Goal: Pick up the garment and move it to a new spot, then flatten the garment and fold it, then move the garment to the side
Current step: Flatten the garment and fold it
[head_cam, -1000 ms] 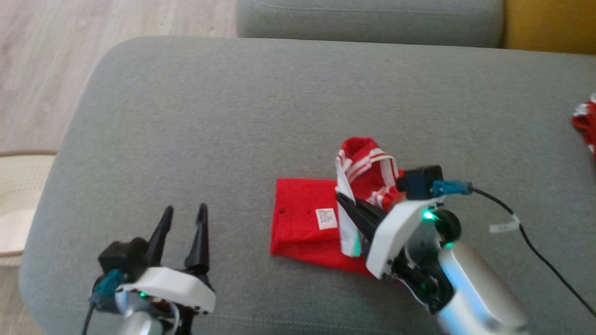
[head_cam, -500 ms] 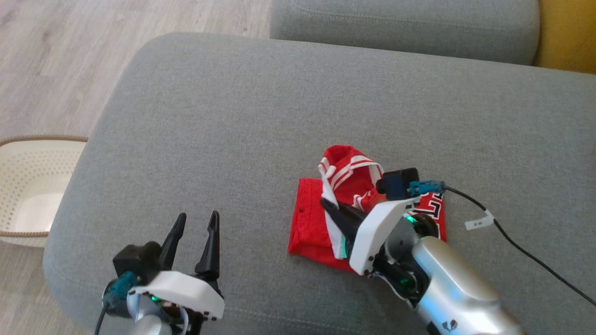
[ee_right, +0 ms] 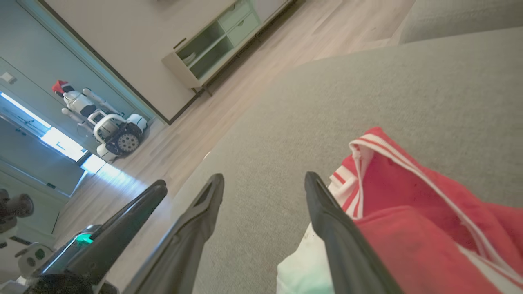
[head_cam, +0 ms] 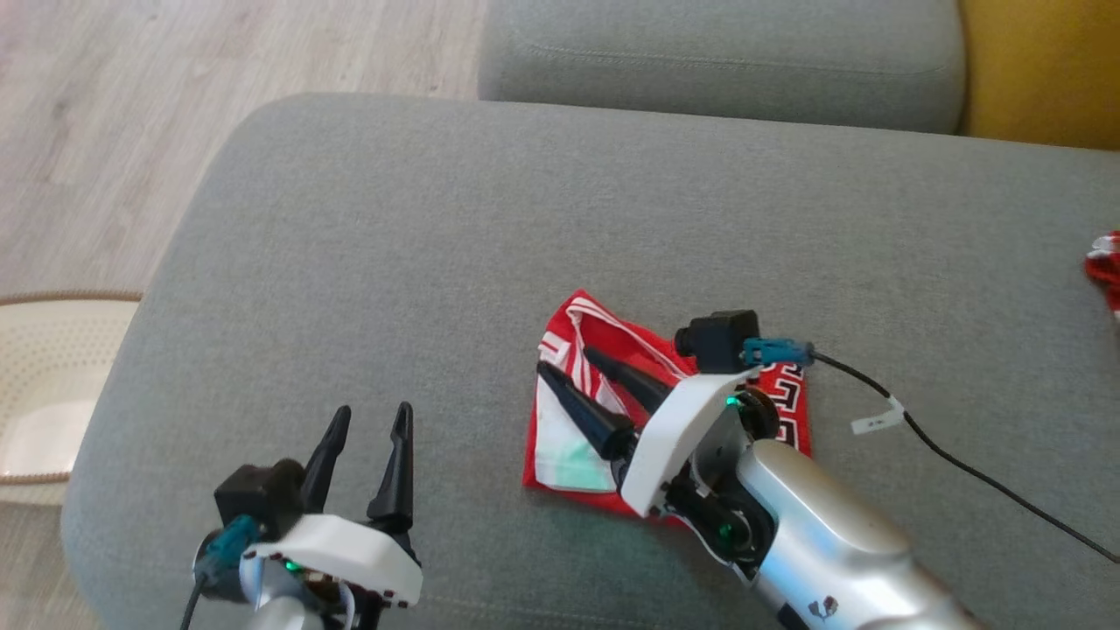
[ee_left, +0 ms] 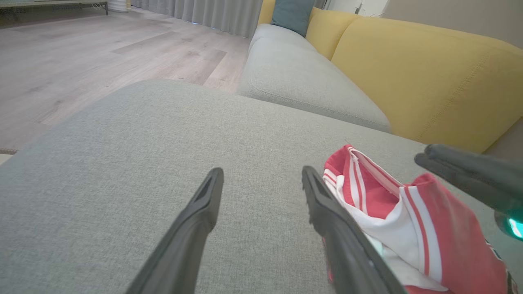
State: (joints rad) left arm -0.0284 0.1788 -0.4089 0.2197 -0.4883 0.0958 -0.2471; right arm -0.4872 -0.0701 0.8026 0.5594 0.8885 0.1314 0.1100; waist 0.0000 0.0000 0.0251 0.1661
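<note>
The red garment (head_cam: 560,446) with white stripes lay folded on the grey sofa cushion (head_cam: 525,219), close to its near edge and right of the middle. The right gripper (head_cam: 567,360) reached over the garment's left part with its jaws spread and nothing between them. Whether a finger touched the cloth could not be told. The left gripper (head_cam: 374,409) hung over the cushion's near left corner, well apart from the garment, jaws also spread and empty.

Grey cushion (head_cam: 437,262), cream basket (head_cam: 44,385)
</note>
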